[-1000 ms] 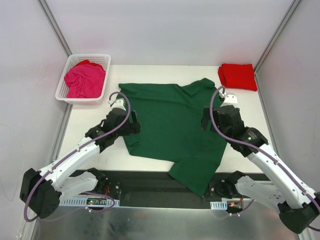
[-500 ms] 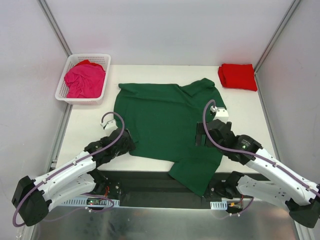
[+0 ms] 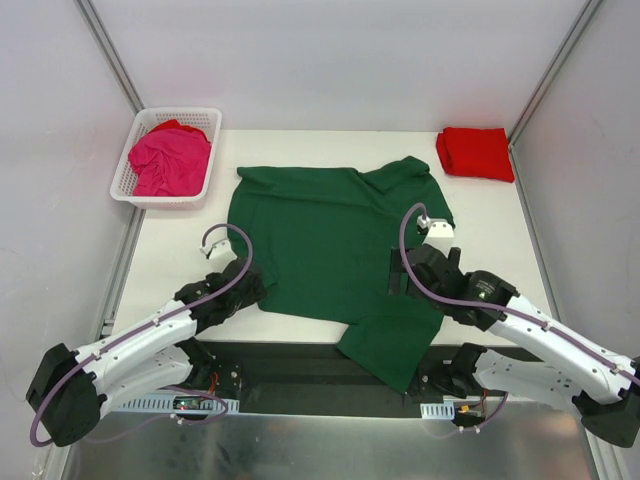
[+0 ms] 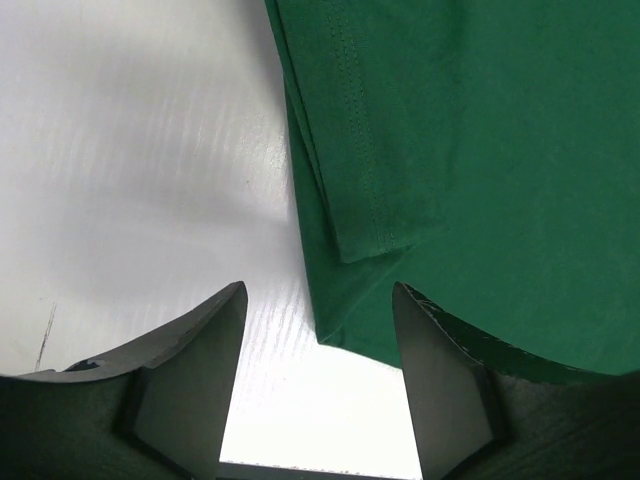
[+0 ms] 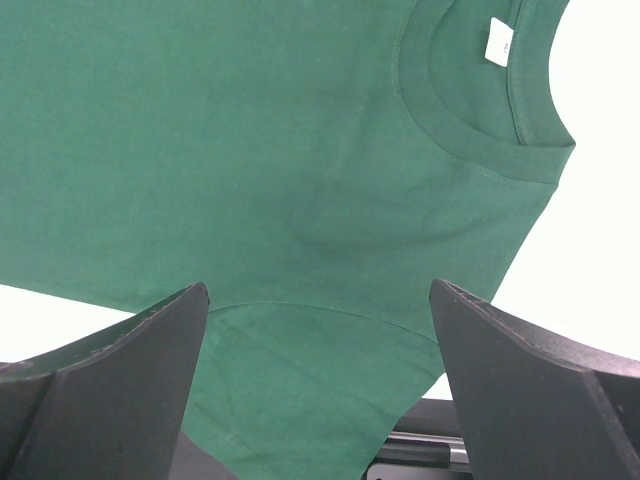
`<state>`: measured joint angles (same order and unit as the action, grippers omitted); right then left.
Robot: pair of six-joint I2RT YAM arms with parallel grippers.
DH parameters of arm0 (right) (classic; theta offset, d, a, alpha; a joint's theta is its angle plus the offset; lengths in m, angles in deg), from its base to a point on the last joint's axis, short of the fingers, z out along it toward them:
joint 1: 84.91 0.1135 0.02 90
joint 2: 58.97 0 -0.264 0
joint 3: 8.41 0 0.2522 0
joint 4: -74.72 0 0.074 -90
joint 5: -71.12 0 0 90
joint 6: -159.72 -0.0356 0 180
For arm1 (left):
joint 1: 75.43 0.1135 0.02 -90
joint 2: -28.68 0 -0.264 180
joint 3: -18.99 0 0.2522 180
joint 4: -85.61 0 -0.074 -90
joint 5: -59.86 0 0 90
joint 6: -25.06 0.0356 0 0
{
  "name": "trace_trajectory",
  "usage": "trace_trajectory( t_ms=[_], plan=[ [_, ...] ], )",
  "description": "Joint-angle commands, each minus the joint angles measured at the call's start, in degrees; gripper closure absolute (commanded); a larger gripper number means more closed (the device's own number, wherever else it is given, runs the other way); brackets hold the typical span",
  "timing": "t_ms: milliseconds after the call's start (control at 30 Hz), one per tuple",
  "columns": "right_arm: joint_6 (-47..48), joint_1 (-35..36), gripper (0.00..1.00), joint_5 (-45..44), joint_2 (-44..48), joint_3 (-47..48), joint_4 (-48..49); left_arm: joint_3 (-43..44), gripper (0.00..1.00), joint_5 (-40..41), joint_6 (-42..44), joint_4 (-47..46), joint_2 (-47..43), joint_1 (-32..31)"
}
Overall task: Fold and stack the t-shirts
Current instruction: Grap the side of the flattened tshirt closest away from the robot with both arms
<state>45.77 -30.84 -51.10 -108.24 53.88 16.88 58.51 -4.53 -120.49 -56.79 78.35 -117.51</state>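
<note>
Glossy white table (image 3: 180, 262) — soft green t-shirt (image 3: 320, 240) spread wide, edges stitched, creased

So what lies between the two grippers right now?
The dark green t-shirt, spread on the table, fills the stretch between the left gripper at its near left corner and the right gripper over its right side; the top view shows it.
</note>
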Motion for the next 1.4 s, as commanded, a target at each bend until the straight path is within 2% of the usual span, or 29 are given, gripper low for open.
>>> trace_trajectory(
  t_ms=[0, 200, 467, 933, 1367],
  plan=[
    [-1.81, 0.78, 0.04, -2.40, -0.03, 0.33, -1.10, -1.24, 0.42, -0.03, -0.79, -3.70, 1.48, -0.63],
    [-2.69, 1.22, 0.04, -3.19, 0.06, -0.02, -2.07, -1.06, 0.45, -0.38, -0.17, -5.99, 3.50, -0.63],
    [-2.77, 1.31, 0.04, -3.37, -0.38, -0.11, -2.42, -0.97, 0.60, -0.91, 0.35, -8.28, 4.91, -0.63],
    [-2.42, 1.40, 0.04, -3.37, -1.17, -0.02, -2.86, -2.03, 0.67, -0.91, 0.18, -10.91, 6.75, -0.63],
    [-2.25, 1.39, 0.04, -3.89, -1.17, 0.86, -4.62, -2.55, 0.69, -0.82, 0.18, -14.25, 10.88, -0.72]
  ],
)
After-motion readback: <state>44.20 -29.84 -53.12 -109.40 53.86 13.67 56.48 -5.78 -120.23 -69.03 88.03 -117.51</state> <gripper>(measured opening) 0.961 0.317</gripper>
